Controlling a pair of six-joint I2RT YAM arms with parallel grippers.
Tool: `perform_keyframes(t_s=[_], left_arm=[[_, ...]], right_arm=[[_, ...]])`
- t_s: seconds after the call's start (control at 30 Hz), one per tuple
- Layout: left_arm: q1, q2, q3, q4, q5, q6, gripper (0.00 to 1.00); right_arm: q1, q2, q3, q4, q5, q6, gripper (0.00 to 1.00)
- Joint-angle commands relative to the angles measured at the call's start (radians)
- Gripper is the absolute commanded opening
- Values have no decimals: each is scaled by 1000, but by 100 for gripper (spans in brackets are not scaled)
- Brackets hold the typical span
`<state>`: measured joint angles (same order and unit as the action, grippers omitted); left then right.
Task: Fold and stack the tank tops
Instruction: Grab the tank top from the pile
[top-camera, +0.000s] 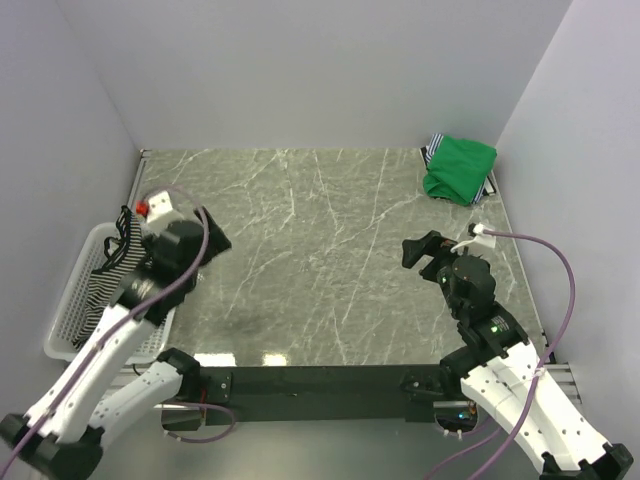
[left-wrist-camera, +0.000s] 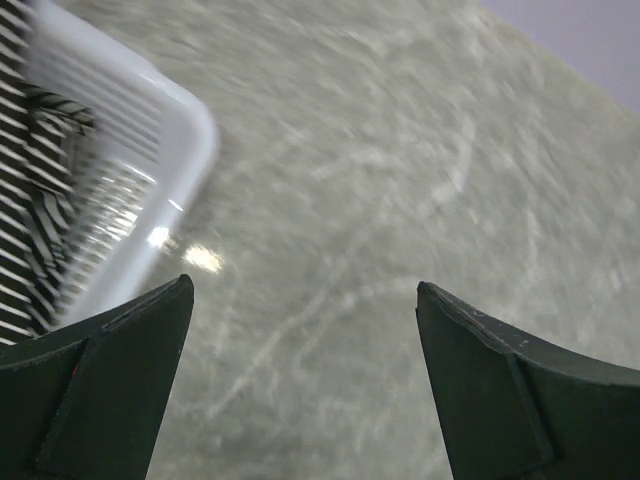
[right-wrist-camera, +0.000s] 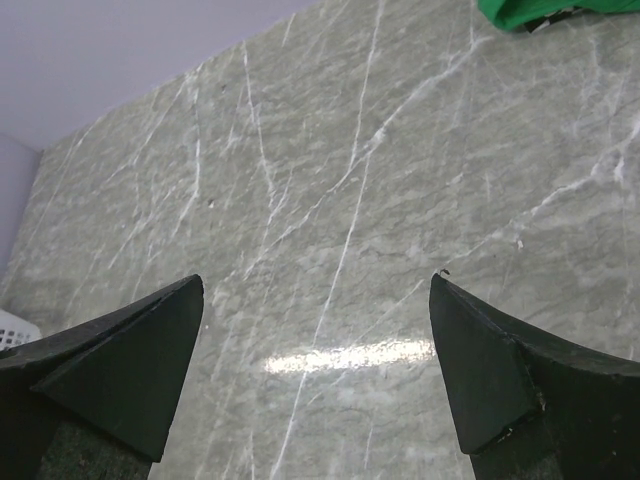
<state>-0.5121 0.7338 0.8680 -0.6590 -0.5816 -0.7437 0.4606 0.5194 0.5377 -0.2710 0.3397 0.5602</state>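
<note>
At the left edge of the worktop (top-camera: 330, 250), the basket (top-camera: 70, 310) holds a striped top (top-camera: 115, 265), crumpled, with part of it draped up near the far rim. The left pincer (left-wrist-camera: 300, 290) hangs over bare worktop just beside the basket's far right corner, jaws spread wide and gripping nothing. The left wrist view is blurred, so fine detail inside the basket cannot be read.

The green top (top-camera: 459, 168) lies in a compact bundle at the far right corner, close to both walls. Striped cloth (top-camera: 431, 152) shows at its edges, apparently beneath it. The right pincer (right-wrist-camera: 315, 285) hovers over open worktop, well short of that bundle, jaws also wide apart and empty.

Judgement: one garment remains to be pulled out, folded and stacked.

Risks noted:
- A finger entering the basket may catch the mesh wall or rim and drag or tip the basket, which looks light.
- A grasp on a strap alone would probably lift the top in a twisted rope, snagging on the rim and landing too bunched to fold flat.
- The corner bundle sits tight against the walls, so adding to it leaves little room, and a careless approach could push it apart.
</note>
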Motion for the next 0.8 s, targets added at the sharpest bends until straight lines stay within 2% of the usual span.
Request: perform_keyframes(t_s=[0.0,0.03,0.07,0.17,0.23,0.27,0.37,0.43,0.57,0.77], left_arm=[[136,108,130,-50,-77,-83,99],[189,125,141,-42,-42,-85,99],[290,153,146,-31,-18,-86,100],[444,231,158,-19,-38,-121,99],[509,316,155,-30,-50,-173,99],[587,349,158,-42,-44,-193,100],[677,453,137,-45,-49,-272,99],[699,524,134,-34,-105,-319,99],[725,639,179,12,-178,-303,99],[777,825,299,-7,-170,-257,100]], right_arm=[[4,5,19,32,-25,-6,100],[4,10,19,32,-40,-5,100],[4,20,24,29,-44,-6,100],[4,42,41,6,-53,-2,100],[4,41,39,9,-59,0,100],[4,37,39,9,-70,0,100],[4,22,41,12,-83,-5,100],[4,16,44,10,-88,-6,100],[4,8,42,10,-105,-9,100],[4,33,41,10,-123,-14,100]])
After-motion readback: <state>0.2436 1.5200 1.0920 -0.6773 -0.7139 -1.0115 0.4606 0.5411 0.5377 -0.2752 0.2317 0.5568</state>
